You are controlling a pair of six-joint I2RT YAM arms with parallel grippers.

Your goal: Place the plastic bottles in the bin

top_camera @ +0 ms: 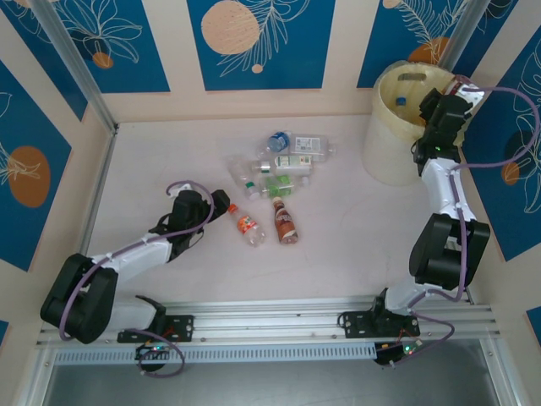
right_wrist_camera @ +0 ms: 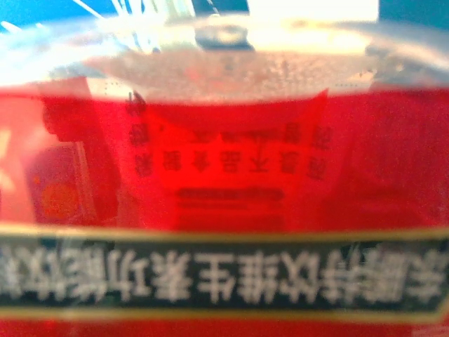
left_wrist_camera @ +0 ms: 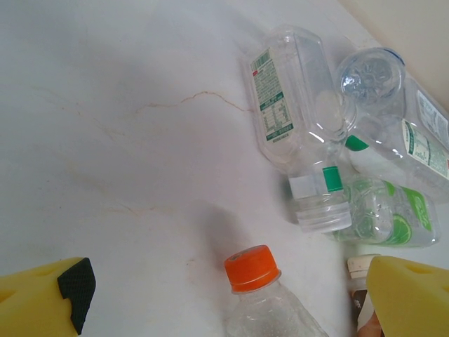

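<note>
**Over the bin (top_camera: 390,156), right gripper (top_camera: 429,108) grips a red-labelled bottle**

Far right corner first: the right arm is stretched up and across the cream-yellow bin, its gripper hanging over the rim. From the right wrist camera the red-labelled bottle (right_wrist_camera: 224,182) sits hard against the lens, a blur of red with a dark band of white lettering. The jaws are closed around it. A blue cap (top_camera: 401,101) shows inside the bin's mouth, just beside the gripper; whether it belongs to that bottle, I cannot tell.

Down on the left, the left gripper (top_camera: 222,203) hovers low over the table (top_camera: 152,169), jaws spread wide and grasping nothing. The left wrist camera shows its yellow fingers (left_wrist_camera: 42,302) at either bottom corner, with the orange-capped bottle (left_wrist_camera: 251,270) lying between them, cap towards the camera, untouched.

Just beside that one lies a brown bottle (top_camera: 286,222), its white cap peeking past the right-hand finger. Beyond them the rest of the plastic bottles (top_camera: 283,165) lie in a loose heap mid-table, clear ones with green and white labels, some touching, well apart from the bin.
</note>
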